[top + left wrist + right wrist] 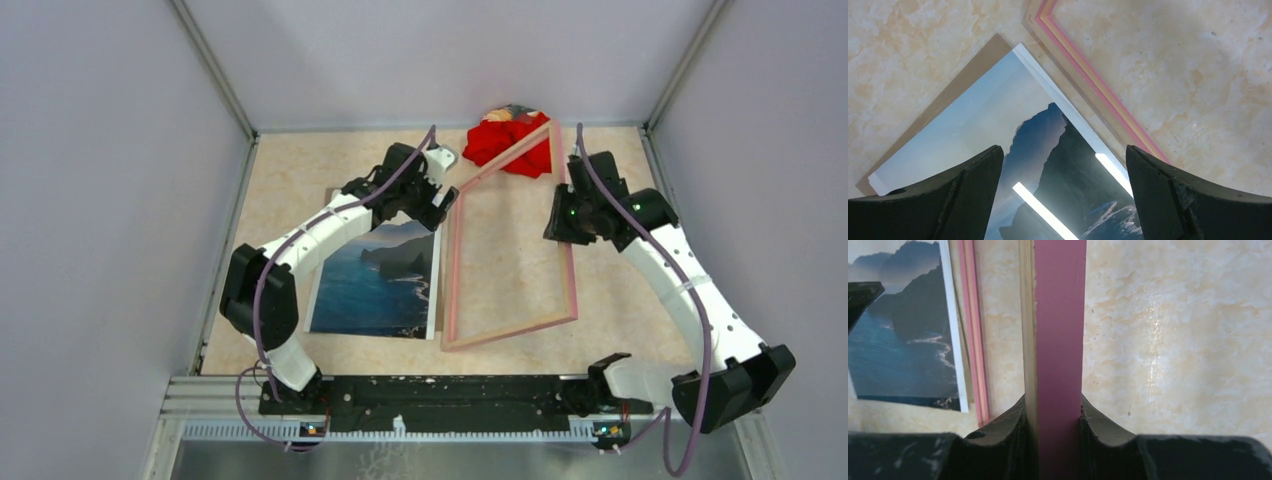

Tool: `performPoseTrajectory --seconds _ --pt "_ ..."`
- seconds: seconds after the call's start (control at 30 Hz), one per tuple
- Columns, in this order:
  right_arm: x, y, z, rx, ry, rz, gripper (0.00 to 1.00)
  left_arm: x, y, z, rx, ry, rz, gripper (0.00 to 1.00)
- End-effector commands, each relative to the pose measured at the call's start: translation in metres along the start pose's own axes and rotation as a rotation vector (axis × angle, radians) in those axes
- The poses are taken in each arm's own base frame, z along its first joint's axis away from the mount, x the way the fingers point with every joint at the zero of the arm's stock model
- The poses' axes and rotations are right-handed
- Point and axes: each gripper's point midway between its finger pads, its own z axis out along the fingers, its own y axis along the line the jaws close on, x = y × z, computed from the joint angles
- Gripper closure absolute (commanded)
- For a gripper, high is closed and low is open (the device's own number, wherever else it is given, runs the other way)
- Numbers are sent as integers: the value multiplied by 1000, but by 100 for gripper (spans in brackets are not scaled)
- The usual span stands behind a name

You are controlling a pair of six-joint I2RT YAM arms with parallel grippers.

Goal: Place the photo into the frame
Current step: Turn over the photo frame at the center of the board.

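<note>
The photo (pixel 375 280), blue sea with dark cliffs, lies flat on the table left of centre, on a brown backing board (pixel 948 95). My left gripper (pixel 440 200) is open and empty above the photo's far right corner; in the left wrist view the photo (pixel 998 115) shows between the spread fingers of my left gripper (pixel 1063 150). The frame (pixel 455 270) lies just right of the photo, its left bar (pixel 1088 75) beside the photo's edge. My right gripper (pixel 568 225) is shut on the frame's right bar (pixel 1060 315), which is held a little off the table.
A red cloth heap (pixel 510 140) sits at the back, touching the frame's far corner. Grey walls enclose the table on three sides. The frame's left bar (pixel 970 315) and the photo (pixel 898 340) also show in the right wrist view.
</note>
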Motion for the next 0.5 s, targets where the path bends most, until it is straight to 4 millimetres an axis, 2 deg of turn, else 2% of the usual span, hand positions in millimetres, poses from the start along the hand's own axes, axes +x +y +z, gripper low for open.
performPoseTrajectory --seconds 0.0,0.07,0.2,0.47 --pt "-5 -28 4 94 -126 -52 96 -3 7 -10 -41 -25 31 2" --pt "1 -36 12 114 -135 -83 99 1 6 -9 -39 -16 31 2" --pt "11 -42 29 132 -114 -136 99 3 6 -9 -39 -12 36 2" --pt "30 -47 69 168 -33 -135 99 7 9 -9 -51 0 40 2"
